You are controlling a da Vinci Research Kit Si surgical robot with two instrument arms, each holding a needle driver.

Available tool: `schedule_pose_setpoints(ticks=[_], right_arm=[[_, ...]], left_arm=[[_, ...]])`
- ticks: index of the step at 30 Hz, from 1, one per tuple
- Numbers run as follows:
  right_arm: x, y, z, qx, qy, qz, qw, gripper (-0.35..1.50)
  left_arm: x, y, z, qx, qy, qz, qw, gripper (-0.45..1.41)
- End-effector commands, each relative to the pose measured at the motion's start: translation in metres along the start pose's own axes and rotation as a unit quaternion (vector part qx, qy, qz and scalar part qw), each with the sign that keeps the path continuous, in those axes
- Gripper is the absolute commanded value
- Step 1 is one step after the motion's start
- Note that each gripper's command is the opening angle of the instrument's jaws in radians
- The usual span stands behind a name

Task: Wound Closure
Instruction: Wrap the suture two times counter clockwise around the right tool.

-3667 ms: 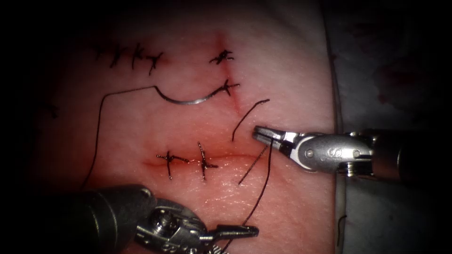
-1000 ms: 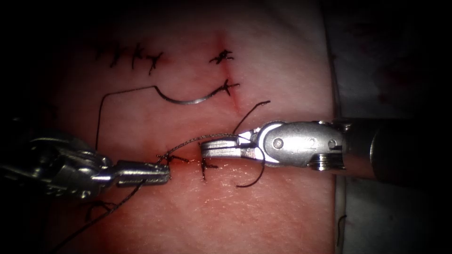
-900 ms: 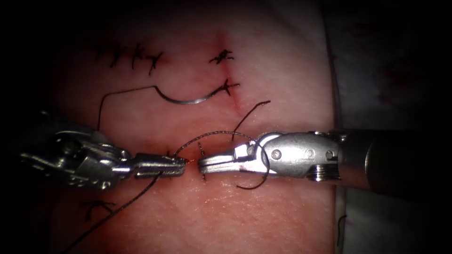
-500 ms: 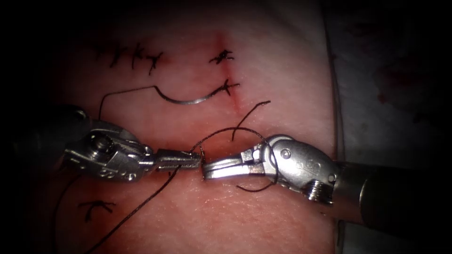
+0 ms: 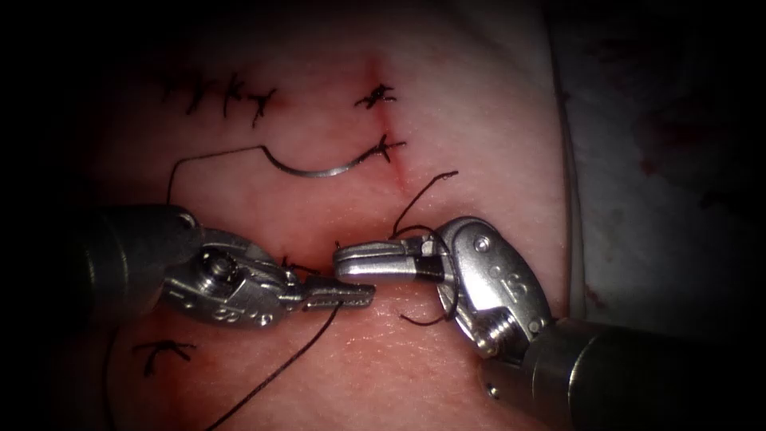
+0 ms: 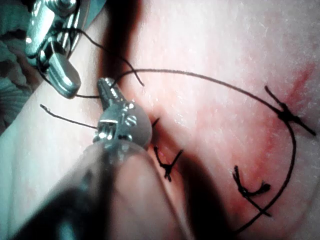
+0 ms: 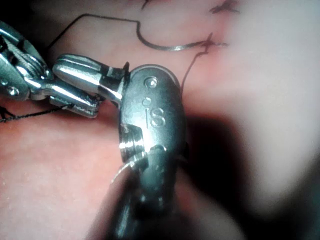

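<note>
The pale pink pork-belly tissue point(image 5: 447, 375) carries a horizontal red cut point(image 5: 399, 281) with dark knotted stitches point(image 5: 163, 349). Over that cut the right arm's steel needle driver point(image 5: 345, 259) has its jaws closed, apparently empty, with dark thread point(image 5: 271, 375) looped round its neck. The left arm's steel needle driver point(image 5: 363, 297) lies just beneath and beside that tip, jaws clamped on the thread, which trails down away from it. The thin curved steel needle point(image 5: 315, 169) rests flat on the tissue, well above both tools, free of either, left of the upper vertical cut point(image 5: 381, 120).
</note>
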Motion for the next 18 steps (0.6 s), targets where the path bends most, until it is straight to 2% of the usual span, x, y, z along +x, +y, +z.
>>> schedule_pose_setpoints(ticks=[1,2,4,5,10,13,18], right_arm=[[-0.0003,0.0003,0.0010,-0.037,-0.012,0.015,0.999,0.37],[-0.0003,0.0003,0.0011,-0.053,-0.016,0.021,0.998,0.71],[-0.0003,0.0004,0.0013,-0.085,-0.030,0.013,0.996,1.16],[-0.0004,0.0004,0.0014,-0.097,-0.037,0.010,0.995,1.23],[-0.0006,0.0006,0.0016,-0.147,-0.097,-0.005,0.984,1.19],[-0.0009,0.0010,0.0018,-0.178,-0.126,-0.021,0.976,1.36],[-0.0021,0.0013,0.0015,-0.180,-0.172,-0.042,0.968,1.36]], left_arm=[[-0.0002,0.0001,0.0009,0.000,0.001,0.003,1.000,-0.45],[0.0000,0.0002,0.0010,-0.002,0.001,0.004,1.000,-0.45],[0.0004,0.0004,0.0012,-0.001,0.002,0.002,1.000,-0.45],[0.0007,0.0004,0.0012,-0.001,0.003,0.003,1.000,-0.45],[0.0024,0.0002,0.0012,-0.001,0.008,0.004,1.000,-0.45],[0.0039,-0.0001,0.0012,-0.001,0.009,0.004,1.000,-0.45],[0.0054,-0.0014,0.0004,-0.001,0.012,0.004,1.000,-0.45]])
